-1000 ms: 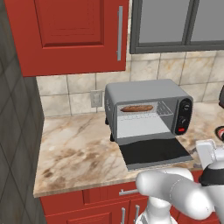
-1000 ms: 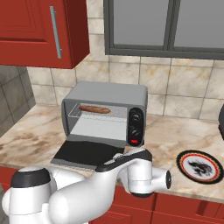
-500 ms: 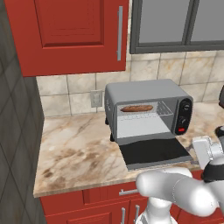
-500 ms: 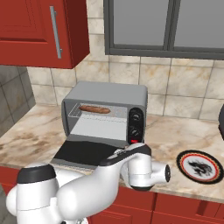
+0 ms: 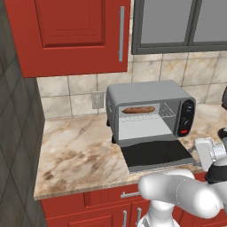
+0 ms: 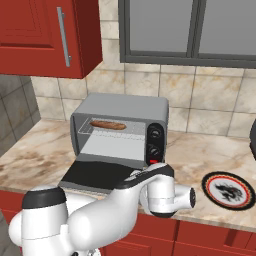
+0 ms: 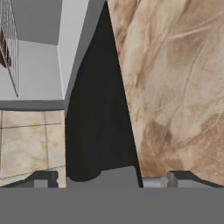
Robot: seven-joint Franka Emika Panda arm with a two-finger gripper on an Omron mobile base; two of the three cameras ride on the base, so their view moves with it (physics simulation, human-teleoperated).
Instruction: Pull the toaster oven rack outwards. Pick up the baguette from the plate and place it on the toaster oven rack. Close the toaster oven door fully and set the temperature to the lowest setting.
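claw [image 7: 109,181]: released, holding nothing | toaster oven door [image 5: 157,154]: lowered, just ahead of claw; probably stiff, hinged, smooth glass | hold: push under free front edge

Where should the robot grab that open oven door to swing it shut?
Probably the free front edge of the toaster oven door, from underneath. It lies flat over the counter, hinged at the toaster oven, so that edge gives the most leverage. The open gripper is beside its right end.
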